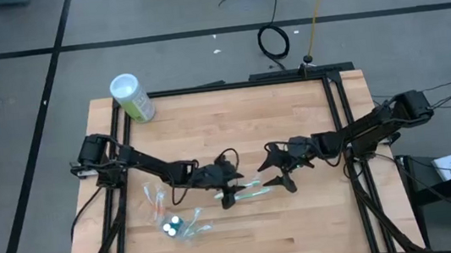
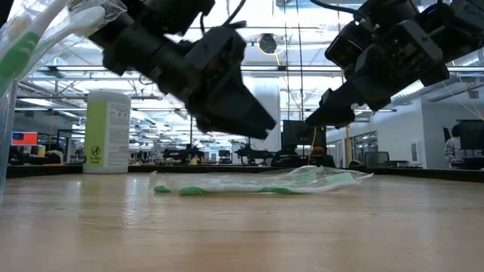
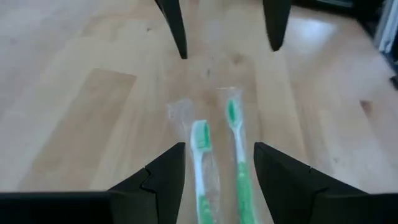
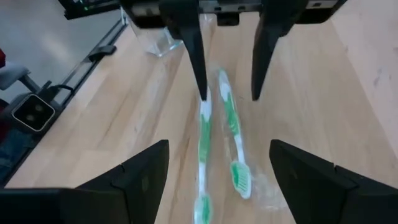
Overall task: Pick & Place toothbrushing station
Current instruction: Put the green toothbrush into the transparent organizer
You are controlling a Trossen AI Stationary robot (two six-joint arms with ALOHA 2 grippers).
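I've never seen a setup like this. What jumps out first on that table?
Two dark arms meet at the table's middle, the left gripper and right gripper both open and facing each other over a pair of green toothbrushes lying flat in clear wrap. Nearer the front left lie a clear holder with white-capped tubes, and a large green canister stands at the far left corner.

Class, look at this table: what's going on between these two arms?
Two green toothbrushes in clear wrappers lie flat mid-table. The left gripper and right gripper hang above them from opposite ends, both open, holding nothing. A clear holder with white-capped tubes sits nearer the left arm; a green canister stands at the far edge.
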